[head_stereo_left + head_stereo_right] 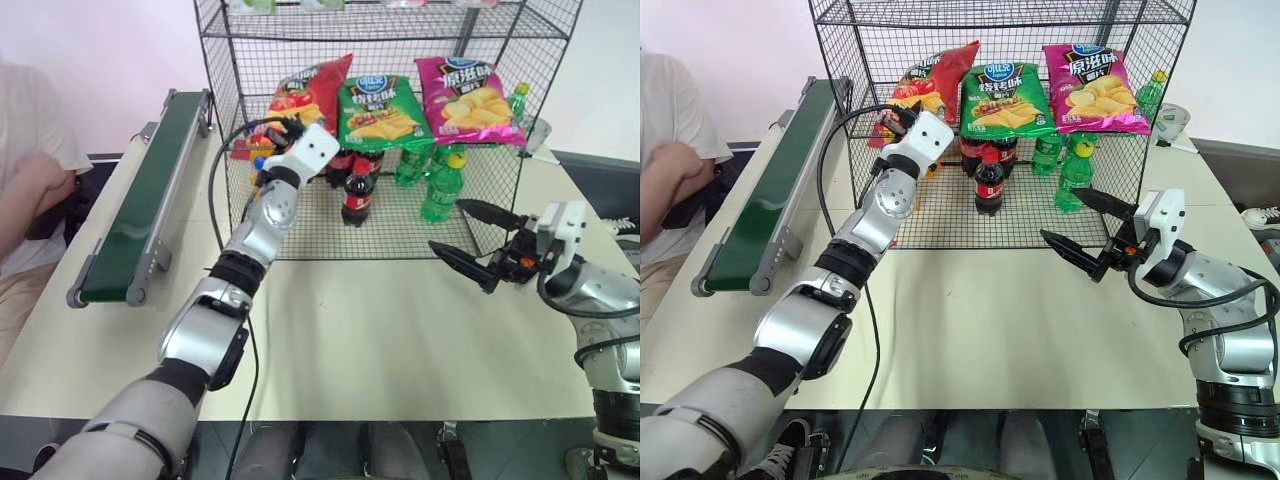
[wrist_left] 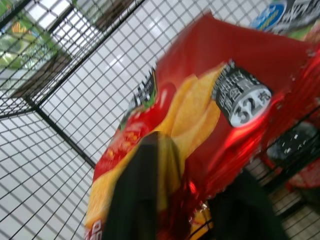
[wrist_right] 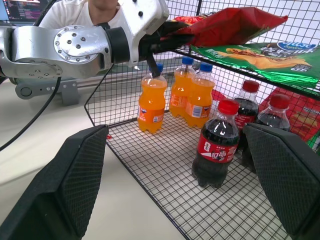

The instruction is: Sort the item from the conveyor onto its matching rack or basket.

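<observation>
The item, a glossy red crisp bag (image 1: 312,88), lies tilted on the left end of a shelf in the black wire rack (image 1: 400,243), next to a green bag (image 1: 378,112). My left gripper (image 1: 280,130) reaches into the rack at the bag's lower end. In the left wrist view its two black fingers (image 2: 142,190) stand apart, with the bag (image 2: 210,100) between and beyond them. The dark green conveyor (image 1: 150,190) runs along the table's left side with nothing on it. My right gripper (image 1: 447,225) hovers open over the table in front of the rack's right part, holding nothing.
A pink bag (image 1: 465,100) lies to the right of the green one. Cola bottles (image 1: 358,195), green bottles (image 1: 443,185) and orange bottles (image 3: 151,100) stand on the rack's floor. A person (image 1: 30,180) sits left of the conveyor.
</observation>
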Tool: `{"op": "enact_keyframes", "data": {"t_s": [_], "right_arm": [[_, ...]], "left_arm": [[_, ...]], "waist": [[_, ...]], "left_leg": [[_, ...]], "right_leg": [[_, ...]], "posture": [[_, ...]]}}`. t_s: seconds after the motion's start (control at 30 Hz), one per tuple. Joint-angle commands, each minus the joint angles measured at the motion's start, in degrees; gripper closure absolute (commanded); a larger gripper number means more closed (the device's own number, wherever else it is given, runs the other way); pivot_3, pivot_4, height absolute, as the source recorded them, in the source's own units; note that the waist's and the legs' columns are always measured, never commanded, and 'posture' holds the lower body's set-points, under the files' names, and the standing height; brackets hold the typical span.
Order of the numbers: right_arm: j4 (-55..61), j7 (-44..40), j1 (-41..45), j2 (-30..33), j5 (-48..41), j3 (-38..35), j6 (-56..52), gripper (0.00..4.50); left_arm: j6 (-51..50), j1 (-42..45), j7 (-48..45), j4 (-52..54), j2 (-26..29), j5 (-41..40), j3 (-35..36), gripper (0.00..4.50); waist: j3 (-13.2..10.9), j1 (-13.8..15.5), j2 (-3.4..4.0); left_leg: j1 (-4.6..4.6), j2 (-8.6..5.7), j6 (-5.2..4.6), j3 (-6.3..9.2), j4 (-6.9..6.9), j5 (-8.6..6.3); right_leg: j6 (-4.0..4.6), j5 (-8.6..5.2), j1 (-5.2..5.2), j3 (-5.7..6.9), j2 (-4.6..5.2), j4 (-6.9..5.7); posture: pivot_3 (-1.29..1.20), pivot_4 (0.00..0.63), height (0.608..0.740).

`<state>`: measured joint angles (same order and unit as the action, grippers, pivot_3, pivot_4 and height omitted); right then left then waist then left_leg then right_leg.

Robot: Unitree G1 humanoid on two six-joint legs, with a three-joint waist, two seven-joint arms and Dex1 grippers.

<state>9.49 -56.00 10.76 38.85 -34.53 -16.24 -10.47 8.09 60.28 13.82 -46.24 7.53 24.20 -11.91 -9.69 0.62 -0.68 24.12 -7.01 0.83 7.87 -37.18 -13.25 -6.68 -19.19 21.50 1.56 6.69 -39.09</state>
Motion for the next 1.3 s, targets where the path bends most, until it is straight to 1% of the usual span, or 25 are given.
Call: {"op": "enact_keyframes", "data": {"t_s": [0.03,0.1,0.17,0.2,0.3,0.33,0.43,0.53,0.6,0.67,0.73,0.77,0.8,0.87,0.93,1.0,1.07,1.17,1.2,1.3], "right_arm": [[1.6,0.2,0.7,-0.1,-0.5,-0.6,0.4,0.00],[1.7,0.2,0.5,-0.1,-0.5,-0.6,0.3,0.00],[1.7,0.1,0.4,0.0,-0.6,-0.6,0.2,0.00],[1.8,0.0,0.3,0.1,-0.8,-0.7,0.0,0.00],[1.6,-0.3,0.1,0.0,-0.7,-0.7,0.1,0.00],[1.5,-0.3,0.1,0.0,-0.7,-0.6,0.1,0.00],[1.2,-0.3,0.4,-0.1,-0.6,-0.5,0.2,0.00],[1.0,-0.7,0.2,0.2,-0.7,-0.8,0.2,0.00],[0.8,-1.3,-0.2,0.8,-0.6,-1.4,0.3,0.00],[0.6,-1.9,-0.5,1.4,-0.9,-2.0,0.1,0.00],[0.2,-2.5,-0.6,2.2,-1.1,-2.6,-0.3,0.00],[-0.2,-3.0,-0.6,2.9,-1.0,-3.0,-0.4,0.00],[-0.7,-3.4,-0.5,3.3,-1.0,-3.3,-0.4,0.00],[-1.7,-4.1,-0.6,4.4,-1.0,-3.9,-0.4,0.00],[-2.9,-5.2,-1.4,5.6,-0.9,-4.9,-0.5,0.00],[-4.1,-7.0,-3.4,7.1,-0.4,-6.1,0.2,0.00],[-4.7,-8.2,-4.8,8.2,-0.5,-7.5,0.2,0.00],[-6.5,-10.1,-6.6,10.4,0.1,-9.6,0.9,0.00],[-7.4,-10.6,-6.8,10.9,0.4,-10.0,1.3,0.00],[-13.5,-12.6,-6.9,13.3,2.5,-11.7,4.4,0.00]], "left_arm": [[1.7,-0.4,-0.3,4.0,1.2,-0.3,0.6,1.27],[2.2,-1.7,-2.4,6.6,1.9,-1.9,1.1,0.28],[3.9,-3.6,-7.9,10.5,2.2,-6.2,2.3,0.28],[4.8,-5.5,-11.9,14.1,2.1,-9.6,2.8,0.28],[5.4,-11.2,-20.1,23.6,2.7,-15.5,3.4,0.28],[4.7,-13.1,-21.6,26.5,3.3,-16.2,3.6,0.28],[0.7,-18.1,-26.8,33.9,4.1,-21.8,5.5,0.28],[-3.6,-22.2,-29.6,40.9,7.0,-25.0,8.6,0.28],[-7.7,-24.6,-33.4,45.6,9.9,-30.2,11.9,0.28],[-14.3,-27.0,-38.0,49.8,12.9,-36.8,14.6,0.28],[-24.5,-30.6,-43.1,54.0,17.5,-46.7,20.1,0.28],[-33.3,-32.6,-44.3,55.3,20.3,-53.6,23.9,0.28],[-39.9,-34.0,-44.5,56.0,22.4,-58.4,26.9,0.28],[-47.5,-38.0,-45.6,56.6,27.7,-63.7,33.1,0.28],[-45.8,-42.9,-47.8,58.0,32.3,-62.2,36.7,0.28],[-45.1,-48.0,-49.9,58.9,35.3,-62.0,40.4,0.28],[-43.5,-52.4,-52.4,58.8,36.5,-62.3,43.7,0.28],[-39.8,-58.8,-56.1,55.6,38.6,-59.6,47.4,0.28],[-38.9,-59.8,-56.7,54.9,38.8,-59.4,48.1,0.28],[-36.3,-63.3,-59.9,51.3,39.4,-59.1,50.6,0.28]], "waist": [[0.0,0.0,0.00],[0.0,-0.1,0.01],[0.0,-0.1,0.01],[0.0,-0.1,0.01],[0.0,-0.1,0.02],[0.0,0.0,0.02],[0.0,-0.1,0.03],[0.0,-0.1,0.04],[0.0,-0.4,0.04],[0.0,-0.4,0.04],[0.1,-0.6,0.10],[0.1,-0.7,0.11],[0.1,-1.2,0.11],[0.1,-1.4,0.12],[0.0,-1.4,0.12],[0.0,-1.1,0.11],[0.0,-0.6,0.13],[0.0,-0.3,0.17],[0.0,-0.2,0.23],[0.0,0.1,0.23]], "left_leg": [[0.00,0.00,0.00,0.00,0.00,0.00],[0.00,0.00,0.00,0.00,0.01,0.00],[0.00,0.01,0.00,0.00,0.01,0.00],[0.00,0.01,0.00,0.00,0.01,0.00],[0.00,0.01,0.00,0.00,0.00,0.00],[0.01,0.01,0.00,0.00,0.00,0.00],[0.01,0.01,0.00,0.00,-0.03,0.00],[0.00,0.02,0.00,0.02,-0.02,0.00],[0.00,0.02,0.00,0.02,0.00,0.00],[0.00,0.05,0.00,0.03,0.01,0.00],[0.00,0.06,0.00,0.04,0.01,0.00],[-0.02,0.06,0.00,0.03,0.01,0.00],[-0.02,0.06,0.00,0.04,0.02,0.00],[-0.03,0.07,-0.01,0.07,0.05,0.00],[-0.04,0.12,-0.01,0.09,0.05,0.00],[-0.04,0.12,-0.01,0.09,0.07,-0.01],[-0.04,0.11,-0.03,0.09,0.07,-0.02],[-0.10,0.09,-0.17,0.07,0.08,-0.11],[-0.12,0.09,-0.42,0.07,0.10,-0.26],[-0.12,0.10,-0.46,0.07,0.12,-0.29]], "right_leg": [[0.00,0.00,0.00,0.00,0.00,0.00],[0.00,0.00,0.00,0.00,0.00,0.00],[0.00,0.00,0.01,-0.01,0.00,0.00],[0.00,0.00,0.02,-0.01,0.00,0.00],[0.00,0.00,0.01,-0.02,0.02,0.01],[0.00,0.00,0.01,-0.02,0.02,0.02],[0.01,0.00,-0.01,-0.02,0.02,0.01],[0.01,0.00,-0.01,-0.02,0.01,0.00],[0.01,0.00,0.01,-0.03,0.00,0.01],[0.02,-0.01,0.01,-0.03,-0.02,0.01],[0.02,-0.01,0.01,-0.03,-0.02,0.02],[0.02,-0.01,-0.02,-0.04,-0.01,0.02],[0.02,-0.01,0.00,-0.05,-0.01,0.03],[0.03,-0.02,0.00,-0.05,-0.02,0.02],[0.04,-0.02,-0.01,-0.05,-0.07,0.04],[0.05,-0.02,-0.03,-0.05,-0.06,0.11],[0.05,-0.03,-0.09,-0.05,-0.02,0.16],[0.07,-0.03,-0.13,-0.06,0.04,0.17],[0.07,-0.03,-0.12,-0.07,0.04,0.18],[0.08,-0.03,-0.12,-0.06,0.04,0.18]], "posture": [[0.00,0.150,0.740],[0.00,0.150,0.740],[0.00,0.150,0.740],[0.00,0.150,0.740],[0.00,0.150,0.740],[0.00,0.150,0.740],[0.00,0.150,0.740],[0.00,0.150,0.740],[0.00,0.150,0.740],[0.00,0.150,0.740],[0.00,0.150,0.740],[0.00,0.150,0.740],[0.00,0.150,0.740],[0.00,0.150,0.740],[0.00,0.150,0.740],[0.00,0.150,0.740],[0.00,0.150,0.740],[0.00,0.150,0.740],[0.00,0.150,0.740],[0.00,0.150,0.740]]}}
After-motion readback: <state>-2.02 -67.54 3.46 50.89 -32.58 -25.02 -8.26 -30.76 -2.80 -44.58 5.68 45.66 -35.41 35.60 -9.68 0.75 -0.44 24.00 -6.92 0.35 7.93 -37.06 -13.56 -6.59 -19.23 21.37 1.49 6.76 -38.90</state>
